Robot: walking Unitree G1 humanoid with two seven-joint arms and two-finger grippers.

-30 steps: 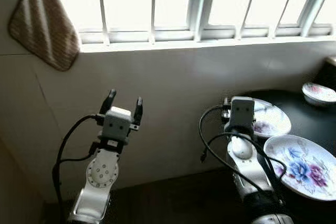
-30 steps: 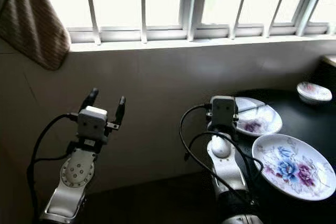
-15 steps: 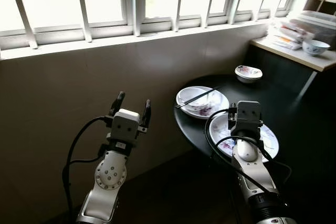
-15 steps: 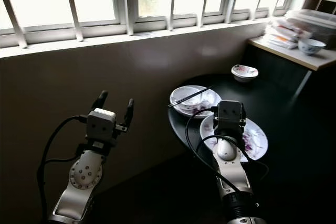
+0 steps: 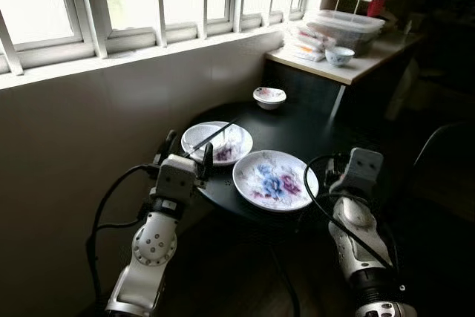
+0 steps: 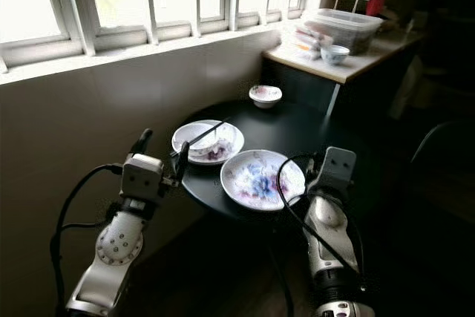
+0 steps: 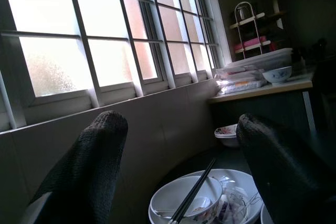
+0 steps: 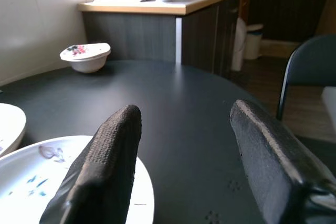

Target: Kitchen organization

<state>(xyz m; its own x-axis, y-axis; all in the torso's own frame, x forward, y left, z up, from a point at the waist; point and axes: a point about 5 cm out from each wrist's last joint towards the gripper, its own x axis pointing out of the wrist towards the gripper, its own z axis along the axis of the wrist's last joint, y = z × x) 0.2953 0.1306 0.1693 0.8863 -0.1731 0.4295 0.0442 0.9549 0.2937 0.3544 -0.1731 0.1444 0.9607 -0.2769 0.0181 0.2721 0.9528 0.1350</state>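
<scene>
Beneath a barred window, a round black table (image 5: 312,135) carries a floral plate (image 5: 274,180), with a chopstick-topped bowl (image 5: 211,139) at its 10 o'clock. Left wrist view: left gripper (image 7: 178,171), fingers parted, faces that bowl. Right wrist view: right gripper (image 8: 184,156), spread empty, hovers over the plate's rim toward a small bowl (image 8: 85,57).

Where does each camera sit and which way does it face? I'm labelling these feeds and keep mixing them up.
Left eye, head: looks down at the round black table; both silver arms show, left gripper open.
Right eye: same scene, slightly offset; flowered plate between the arms.
Left wrist: faces the window along its fingers, over the bowl with chopsticks.
Right wrist: looks across the table between open fingers toward the small bowl.
Shared: the small bowl shows in all four.
</scene>
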